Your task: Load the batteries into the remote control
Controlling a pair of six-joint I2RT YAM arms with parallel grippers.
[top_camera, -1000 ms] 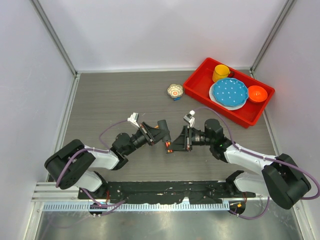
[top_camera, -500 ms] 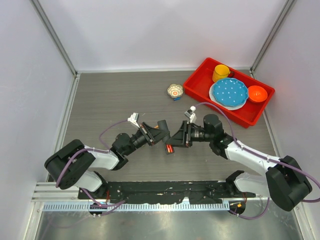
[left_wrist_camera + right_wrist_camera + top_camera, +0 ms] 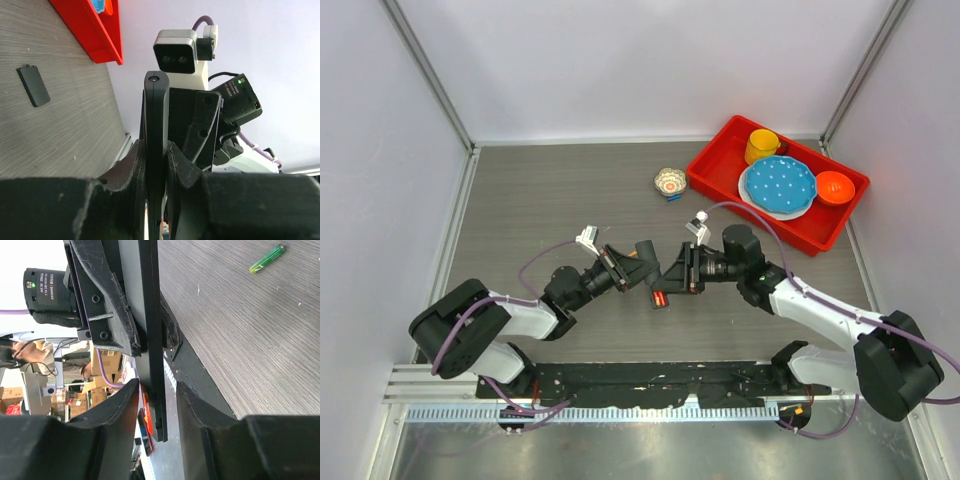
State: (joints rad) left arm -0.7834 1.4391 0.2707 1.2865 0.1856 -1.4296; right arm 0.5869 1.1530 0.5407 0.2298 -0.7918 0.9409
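My left gripper is shut on the slim black remote control, which is held edge-on above the table. In the top view this left gripper meets my right gripper at the table's middle. The right gripper stands open, its fingers on either side of the remote control with a gap on each side. A red battery shows against the remote's lower end, also seen as a red battery from above. A green battery lies on the table.
A flat black cover piece lies on the table. A small patterned bowl sits near the red tray, which holds a yellow cup, a blue plate and an orange bowl.
My right arm has shifted slightly left and away from the near edge, bringing its gripper closer around the remote. The left arm has held still with the remote.
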